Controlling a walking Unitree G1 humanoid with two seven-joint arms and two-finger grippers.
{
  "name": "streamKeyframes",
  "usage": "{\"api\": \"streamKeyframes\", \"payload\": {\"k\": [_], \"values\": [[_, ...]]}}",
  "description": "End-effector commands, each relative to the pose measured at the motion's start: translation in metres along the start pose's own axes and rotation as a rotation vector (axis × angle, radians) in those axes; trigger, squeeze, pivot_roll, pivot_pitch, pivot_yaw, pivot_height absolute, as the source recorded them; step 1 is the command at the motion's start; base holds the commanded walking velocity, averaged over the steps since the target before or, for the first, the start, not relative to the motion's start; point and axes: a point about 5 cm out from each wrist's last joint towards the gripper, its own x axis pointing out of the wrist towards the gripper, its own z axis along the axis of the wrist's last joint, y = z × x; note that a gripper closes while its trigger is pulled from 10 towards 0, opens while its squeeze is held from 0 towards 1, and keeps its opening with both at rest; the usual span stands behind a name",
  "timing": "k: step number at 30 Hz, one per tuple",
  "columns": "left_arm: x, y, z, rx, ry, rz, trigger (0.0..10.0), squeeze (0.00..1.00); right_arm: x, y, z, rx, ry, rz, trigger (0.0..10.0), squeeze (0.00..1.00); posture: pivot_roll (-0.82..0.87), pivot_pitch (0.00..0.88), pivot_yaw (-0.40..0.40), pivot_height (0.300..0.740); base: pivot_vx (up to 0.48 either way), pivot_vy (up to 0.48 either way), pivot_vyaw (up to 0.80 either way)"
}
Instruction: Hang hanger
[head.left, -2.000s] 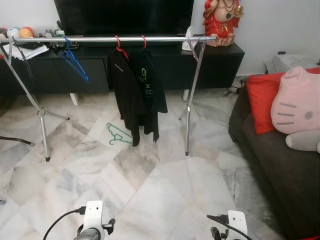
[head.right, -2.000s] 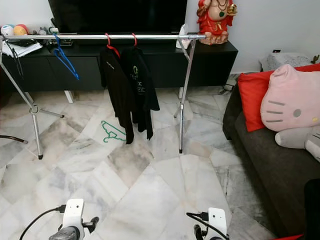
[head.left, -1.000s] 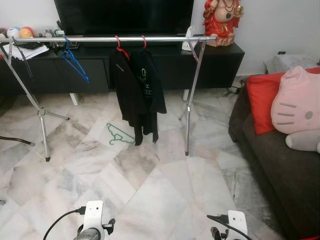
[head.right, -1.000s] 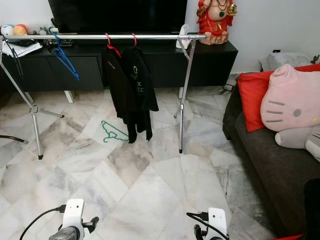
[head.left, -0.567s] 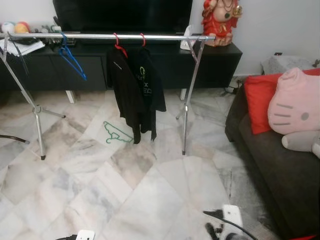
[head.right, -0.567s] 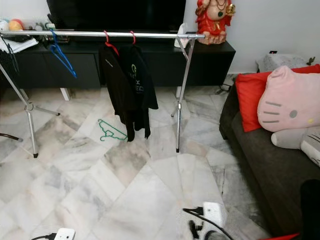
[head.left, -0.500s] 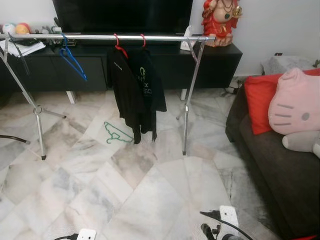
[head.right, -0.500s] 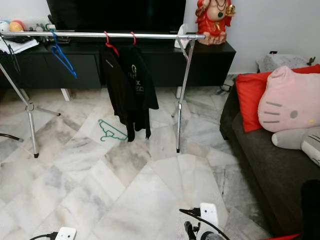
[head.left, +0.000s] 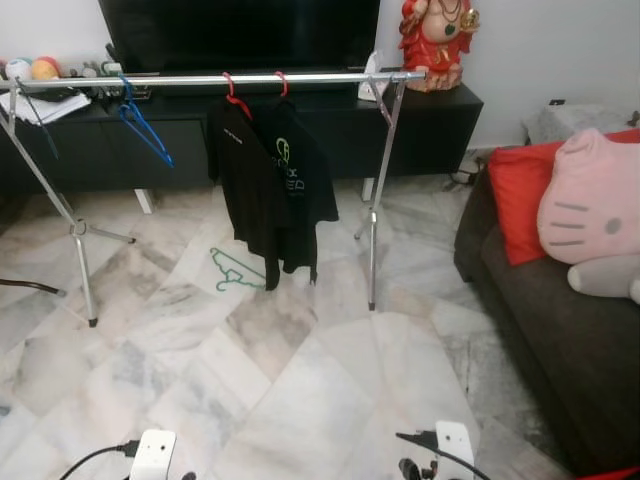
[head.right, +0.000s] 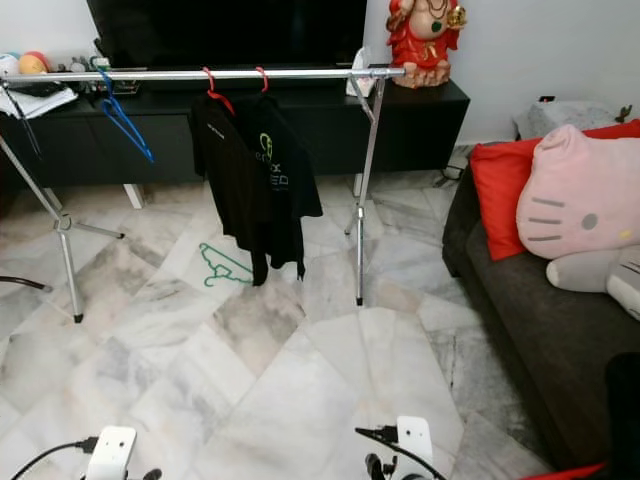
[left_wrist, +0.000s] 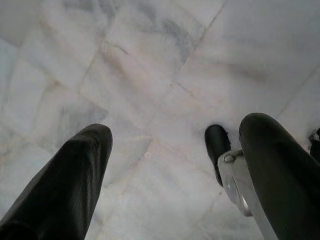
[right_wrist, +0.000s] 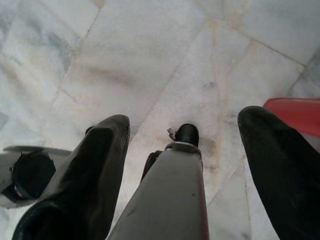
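Beneath the clothes rail (head.left: 220, 79), the green hanger (head.left: 236, 271) lies on the marble floor beside the black shirts; the view has barely shifted, both claws (left_wrist: 170, 165) (right_wrist: 182, 150) hanging open and empty.

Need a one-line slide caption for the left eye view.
Green hanger lies on the marble floor beneath a metal clothes rail holding black shirts and a blue hanger.
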Motion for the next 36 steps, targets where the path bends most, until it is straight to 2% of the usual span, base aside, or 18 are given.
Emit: {"api": "streamKeyframes", "payload": {"k": [1,8,10,14,16,18,20,22,25,28,29,32,35,36], "values": [[0.000,-0.006,0.001,-0.027,-0.013,-0.024,10.0,0.00,0.000,0.002,-0.006,-0.013,0.018,0.011,10.0,0.00,-0.07,0.000,0.019,0.740,0.000,0.000,0.00],[0.000,-0.016,0.001,-0.098,-0.039,-0.030,10.0,0.00,-0.002,0.001,-0.011,0.028,-0.027,0.003,10.0,0.00,-0.12,0.000,0.011,0.740,0.000,0.000,0.00],[0.000,-0.017,0.004,-0.097,-0.062,-0.018,10.0,0.00,-0.003,0.000,-0.011,0.053,-0.052,-0.004,10.0,0.00,-0.12,0.000,0.010,0.740,0.000,0.000,0.00],[0.001,-0.013,0.014,-0.161,-0.130,0.024,10.0,0.00,-0.006,-0.008,-0.011,0.107,-0.120,-0.054,10.0,0.00,-0.09,0.000,0.005,0.740,0.000,0.000,0.00],[0.000,-0.014,0.018,-0.153,-0.159,0.020,10.0,0.00,-0.007,-0.010,-0.011,0.106,-0.135,-0.069,10.0,0.00,-0.09,0.000,0.004,0.740,0.000,0.000,0.00],[-0.001,-0.017,0.027,-0.136,-0.238,0.020,10.0,0.00,-0.009,-0.016,-0.010,0.130,-0.180,-0.098,10.0,0.00,-0.09,0.000,-0.003,0.740,0.000,0.000,0.00],[-0.001,-0.018,0.030,-0.143,-0.261,0.019,10.0,0.00,-0.010,-0.018,-0.009,0.142,-0.196,-0.107,10.0,0.00,-0.10,0.000,-0.008,0.740,0.000,0.000,0.00],[-0.004,-0.022,0.036,-0.156,-0.331,0.009,10.0,0.00,-0.012,-0.023,-0.008,0.166,-0.241,-0.145,10.0,0.00,-0.09,0.000,-0.022,0.740,0.000,0.000,0.00],[-0.008,-0.024,0.042,-0.103,-0.415,0.022,10.0,0.00,-0.015,-0.028,-0.008,0.191,-0.275,-0.177,10.0,0.00,-0.08,0.000,-0.035,0.740,0.000,0.000,0.00],[-0.018,-0.026,0.055,-0.063,-0.561,0.013,10.0,0.00,-0.018,-0.033,-0.008,0.193,-0.311,-0.210,10.0,0.00,-0.06,0.000,-0.047,0.740,0.000,0.000,0.00],[-0.018,-0.026,0.055,-0.063,-0.561,0.013,10.0,0.00,-0.018,-0.033,-0.008,0.193,-0.311,-0.210,10.0,0.00,-0.06,0.000,-0.047,0.740,0.000,0.000,0.00],[-0.031,-0.024,0.067,-0.030,-0.691,0.012,10.0,0.00,-0.020,-0.035,-0.006,0.186,-0.350,-0.248,10.0,0.00,-0.06,0.000,-0.045,0.740,0.000,0.000,0.00],[-0.039,-0.021,0.073,-0.018,-0.748,0.018,10.0,0.00,-0.021,-0.035,-0.005,0.174,-0.371,-0.270,10.0,0.00,-0.07,0.000,-0.037,0.740,0.000,0.000,0.00],[-0.045,-0.018,0.079,0.011,-0.792,0.027,10.0,0.00,-0.035,-0.061,0.021,0.158,-0.546,-0.299,10.0,0.00,-0.07,0.000,-0.032,0.740,0.000,0.000,0.00]]}}
